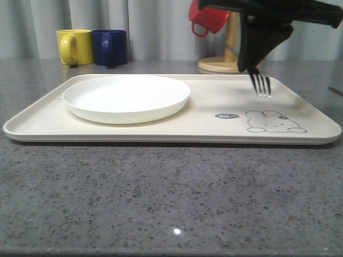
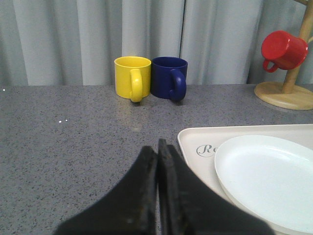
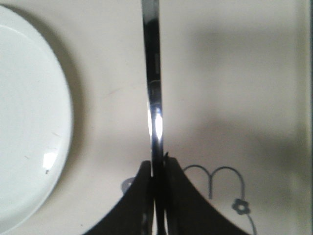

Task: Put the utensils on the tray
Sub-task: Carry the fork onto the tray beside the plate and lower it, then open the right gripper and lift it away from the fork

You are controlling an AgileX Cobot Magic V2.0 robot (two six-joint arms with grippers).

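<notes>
- Your grey speckled counter [image 1: 161, 198] carries the cream tray [image 1: 214, 126];
- Your right gripper [image 1: 256, 65] pinches the fork [image 1: 261, 85], tines down above the tray's rabbit drawing [image 1: 274, 122];
- Your left gripper [image 2: 157, 147] is pressed together, holding nothing.

The tray [image 1: 48, 128] bears "hi" in a grey bubble [image 1: 226, 115].

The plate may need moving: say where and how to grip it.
Grip the plate by its thin raised rim, a finger above and below, at its left edge, coming from the left. The right gripper, shut on the fork, hangs to its right; the left gripper holds nothing.
</notes>
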